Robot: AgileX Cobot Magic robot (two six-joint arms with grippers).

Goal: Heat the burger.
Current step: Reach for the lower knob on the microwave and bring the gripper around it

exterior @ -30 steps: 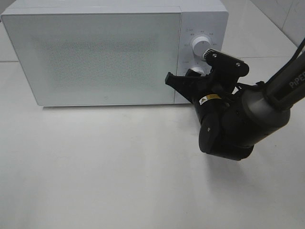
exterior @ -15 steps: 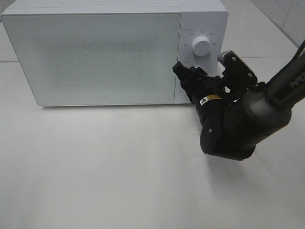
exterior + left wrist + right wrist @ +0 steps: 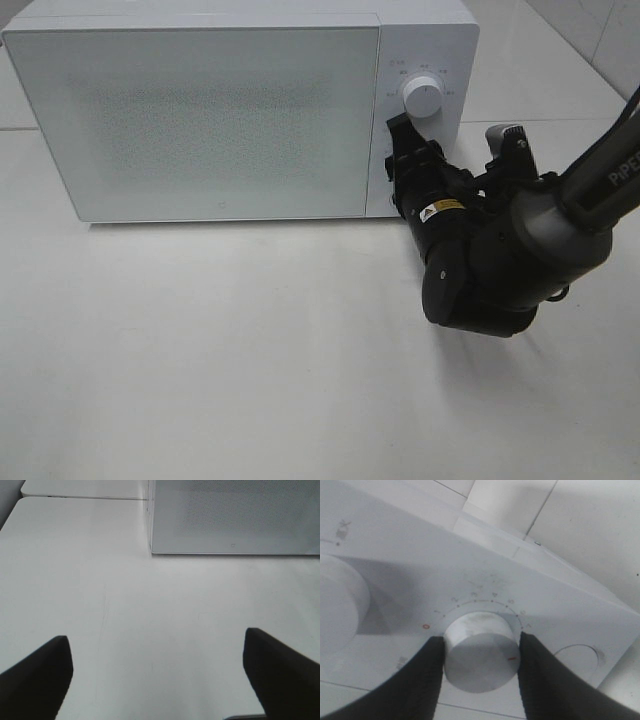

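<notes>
The burger is hidden; the white microwave stands shut at the back of the table. My right gripper is at the microwave's control panel, below the upper dial. In the right wrist view its two dark fingers press against both sides of the lower white dial, which has a red mark beside a numbered scale. My left gripper is open and empty above the bare table, with the microwave's front ahead of it; it is out of the exterior high view.
The white table stretches in front of the microwave. The right arm's bulky black body hangs over the table's right side. A round button sits beside the lower dial.
My right gripper has rolled at the wrist while staying on the lower dial, its left end swinging up and to the right. The microwave has not moved.
</notes>
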